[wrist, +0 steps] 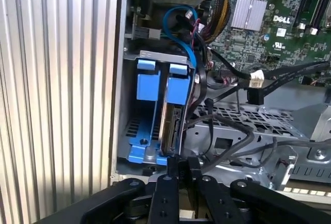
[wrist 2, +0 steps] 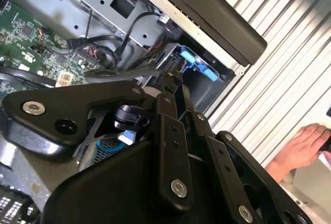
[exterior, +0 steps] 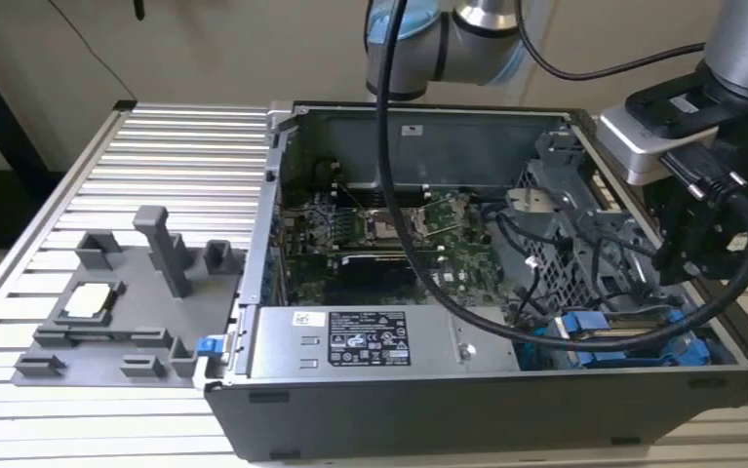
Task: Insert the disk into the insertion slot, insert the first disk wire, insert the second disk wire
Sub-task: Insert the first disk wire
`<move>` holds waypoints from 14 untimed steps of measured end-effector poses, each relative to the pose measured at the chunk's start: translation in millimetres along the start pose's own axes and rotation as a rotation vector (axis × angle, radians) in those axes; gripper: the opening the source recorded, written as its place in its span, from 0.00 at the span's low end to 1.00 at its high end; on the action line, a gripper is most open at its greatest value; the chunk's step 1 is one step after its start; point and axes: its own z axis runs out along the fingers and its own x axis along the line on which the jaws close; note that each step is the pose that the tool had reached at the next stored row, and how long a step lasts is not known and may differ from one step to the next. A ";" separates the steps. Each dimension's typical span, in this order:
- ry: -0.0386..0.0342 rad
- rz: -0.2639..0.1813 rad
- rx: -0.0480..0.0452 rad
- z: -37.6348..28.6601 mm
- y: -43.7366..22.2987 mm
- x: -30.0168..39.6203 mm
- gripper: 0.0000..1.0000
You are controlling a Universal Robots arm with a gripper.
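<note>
The disk (wrist: 170,125) stands on edge inside the insertion slot (wrist: 135,131), a grey cage with blue rails at the case's near right corner (exterior: 621,341). Its blue carrier tab (wrist: 177,81) shows at the far end, next to a second blue carrier (wrist: 147,81). My gripper (wrist: 183,164) is shut, its fingertips right at the disk's near end, and they hold it between them. In the second wrist view the gripper (wrist 2: 173,87) points at the blue carrier (wrist 2: 196,63). Loose black wires with connectors (wrist: 253,87) lie beside the cage.
The open computer case (exterior: 347,390) sits on a ribbed metal table (exterior: 166,146). A grey fixture block (exterior: 127,302) stands at the exterior view's left. Motherboard (exterior: 387,234), perforated bracket (wrist: 248,120) and cables crowd the case. A person's hand (wrist 2: 305,146) rests beyond the table.
</note>
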 end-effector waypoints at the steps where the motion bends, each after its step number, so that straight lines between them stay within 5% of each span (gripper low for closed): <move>1: -0.0001 0.000 -0.0002 0.1 0.3 3.3 0.19; 3: -0.0006 0.000 -0.0091 0.7 -1.2 6.8 0.19; 10: -0.0118 0.004 -0.1115 4.8 -14.5 9.0 0.19; 14: -0.0183 0.006 -0.1619 7.4 -22.9 10.2 0.19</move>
